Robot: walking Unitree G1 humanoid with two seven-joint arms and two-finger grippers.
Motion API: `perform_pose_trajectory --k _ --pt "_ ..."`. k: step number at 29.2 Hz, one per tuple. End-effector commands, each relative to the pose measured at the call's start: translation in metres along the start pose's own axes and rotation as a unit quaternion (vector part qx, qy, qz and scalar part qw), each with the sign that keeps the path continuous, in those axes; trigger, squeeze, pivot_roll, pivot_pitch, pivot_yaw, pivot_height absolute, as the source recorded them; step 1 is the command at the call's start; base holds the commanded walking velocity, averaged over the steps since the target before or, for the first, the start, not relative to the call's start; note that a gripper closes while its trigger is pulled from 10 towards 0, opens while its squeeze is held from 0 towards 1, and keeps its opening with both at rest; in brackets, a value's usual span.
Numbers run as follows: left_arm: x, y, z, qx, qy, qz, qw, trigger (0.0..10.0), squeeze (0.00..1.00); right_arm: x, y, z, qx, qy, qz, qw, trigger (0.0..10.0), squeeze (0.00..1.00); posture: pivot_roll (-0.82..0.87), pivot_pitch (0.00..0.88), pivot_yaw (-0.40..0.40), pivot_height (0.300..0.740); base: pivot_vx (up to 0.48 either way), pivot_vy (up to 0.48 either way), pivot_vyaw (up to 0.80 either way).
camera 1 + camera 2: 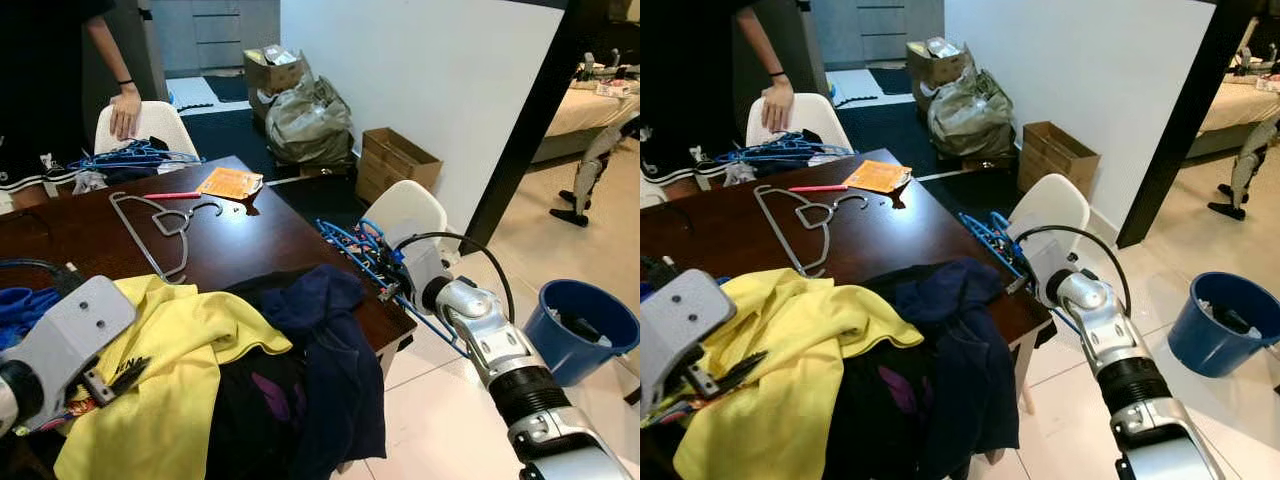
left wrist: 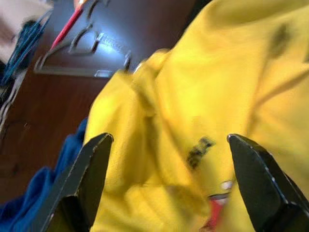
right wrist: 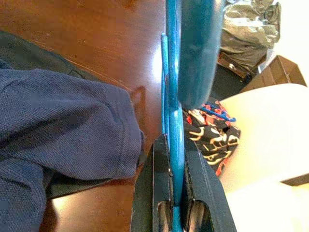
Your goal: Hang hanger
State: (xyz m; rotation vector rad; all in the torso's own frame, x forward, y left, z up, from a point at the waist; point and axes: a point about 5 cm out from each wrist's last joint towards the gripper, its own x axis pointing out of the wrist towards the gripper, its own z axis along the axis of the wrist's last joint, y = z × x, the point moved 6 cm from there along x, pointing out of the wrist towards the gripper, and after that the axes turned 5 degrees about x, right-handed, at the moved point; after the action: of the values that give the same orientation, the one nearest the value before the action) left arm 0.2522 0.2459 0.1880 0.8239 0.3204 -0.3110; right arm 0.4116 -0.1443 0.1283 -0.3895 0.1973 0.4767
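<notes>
Letters "ENA" legible on yellow shirt; right hand grips blue hanger.

Table ahead. Clothes pile on near edge, left gripper above it. Bare hanger on table behind pile; paper beyond it. Hanger bundle on far chair, person's hand on chair back. Right gripper at table's right edge, clamped on hanger; chair just beyond. Bucket on floor far right. Boxes by wall.
</notes>
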Motion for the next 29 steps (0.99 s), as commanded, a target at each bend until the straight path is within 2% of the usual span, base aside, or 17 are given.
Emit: perform_pose_trajectory --k 1,2,3,5,6,8,9,12,17,20,21,22,23,24,25,26,29 --pt "0.001 0.005 -0.006 0.013 0.026 0.014 0.999 10.0 0.00 -0.002 -0.002 -0.002 -0.002 0.002 -0.004 1.000 10.0 0.00 0.07 0.000 -0.049 0.740 0.000 0.000 0.00" --pt "0.001 0.005 -0.006 0.013 0.026 0.014 0.999 10.0 0.00 -0.002 -0.002 -0.002 -0.002 0.002 -0.004 1.000 10.0 0.00 0.07 0.000 -0.049 0.740 0.000 0.000 0.00" --pt "0.005 0.014 -0.007 0.002 0.042 0.049 0.998 10.0 0.00 -0.002 -0.002 -0.003 -0.003 0.003 -0.004 1.000 10.0 0.00 0.07 0.000 -0.049 0.740 0.000 0.000 0.00" --pt "0.005 0.014 -0.007 0.002 0.042 0.049 0.998 10.0 0.00 -0.002 -0.002 -0.003 -0.003 0.003 -0.004 1.000 10.0 0.00 0.07 0.000 -0.049 0.740 0.000 0.000 0.00" --pt "0.009 0.017 -0.010 -0.003 0.060 0.066 0.996 10.0 0.00 -0.002 -0.002 -0.002 -0.004 0.003 -0.003 1.000 10.0 0.00 0.07 0.000 -0.053 0.740 0.000 0.000 0.00" --pt "0.021 0.014 -0.024 -0.053 0.098 0.097 0.989 10.0 0.00 -0.001 -0.001 -0.001 -0.005 0.002 -0.001 1.000 10.0 0.00 0.07 0.000 -0.055 0.740 0.000 0.000 0.00" --pt "0.021 0.014 -0.024 -0.053 0.098 0.097 0.989 10.0 0.00 -0.001 -0.001 -0.001 -0.005 0.002 -0.001 1.000 10.0 0.00 0.07 0.000 -0.055 0.740 0.000 0.000 0.00" --pt "0.036 -0.007 -0.032 -0.096 0.101 0.079 0.987 10.0 0.00 -0.001 -0.001 0.000 -0.005 0.001 -0.001 1.000 10.0 0.00 0.07 0.000 -0.055 0.740 0.000 0.000 0.00" --pt "0.047 -0.023 -0.034 -0.120 0.104 0.057 0.986 10.0 0.00 -0.002 -0.003 0.000 -0.005 0.002 -0.003 1.000 10.0 0.00 0.06 0.000 -0.054 0.740 0.000 0.000 0.00" --pt "0.051 -0.030 -0.036 -0.108 0.115 0.043 0.987 10.0 0.00 -0.003 -0.004 -0.001 -0.007 0.003 -0.005 1.000 10.0 0.00 0.06 0.000 -0.054 0.740 0.000 0.000 0.00" --pt "0.052 -0.031 -0.037 -0.104 0.119 0.043 0.987 8.4 0.00 -0.003 -0.004 -0.001 -0.006 0.003 -0.006 1.000 10.0 0.00 0.05 0.000 -0.050 0.740 0.000 0.000 0.00" --pt "0.053 -0.032 -0.037 -0.101 0.122 0.043 0.986 8.4 0.00 -0.003 -0.005 -0.001 -0.006 0.003 -0.006 1.000 10.0 0.00 0.05 0.000 -0.050 0.740 0.000 0.000 0.00" --pt "0.053 -0.025 -0.036 -0.098 0.123 0.059 0.986 0.0 0.00 -0.003 -0.005 -0.001 -0.005 0.003 -0.007 1.000 10.0 0.00 0.05 0.000 -0.048 0.740 0.000 0.000 0.00" --pt "0.053 -0.025 -0.036 -0.098 0.123 0.059 0.986 0.0 0.00 -0.003 -0.005 -0.001 -0.005 0.003 -0.007 1.000 10.0 0.00 0.05 0.000 -0.048 0.740 0.000 0.000 0.00" --pt "0.054 -0.016 -0.036 -0.098 0.129 0.086 0.983 0.0 0.00 -0.004 -0.005 -0.002 -0.005 0.004 -0.007 1.000 10.0 0.00 0.05 0.000 -0.048 0.740 0.000 0.000 0.00" --pt "0.054 -0.016 -0.036 -0.098 0.129 0.086 0.983 0.0 0.00 -0.004 -0.005 -0.002 -0.005 0.004 -0.007 1.000 10.0 0.00 0.05 0.000 -0.048 0.740 0.000 0.000 0.00" --pt "0.053 -0.002 -0.042 -0.086 0.138 0.122 0.979 0.0 0.00 -0.004 -0.006 -0.002 -0.005 0.004 -0.008 1.000 10.0 0.00 0.05 0.000 -0.048 0.740 0.000 0.000 0.00"
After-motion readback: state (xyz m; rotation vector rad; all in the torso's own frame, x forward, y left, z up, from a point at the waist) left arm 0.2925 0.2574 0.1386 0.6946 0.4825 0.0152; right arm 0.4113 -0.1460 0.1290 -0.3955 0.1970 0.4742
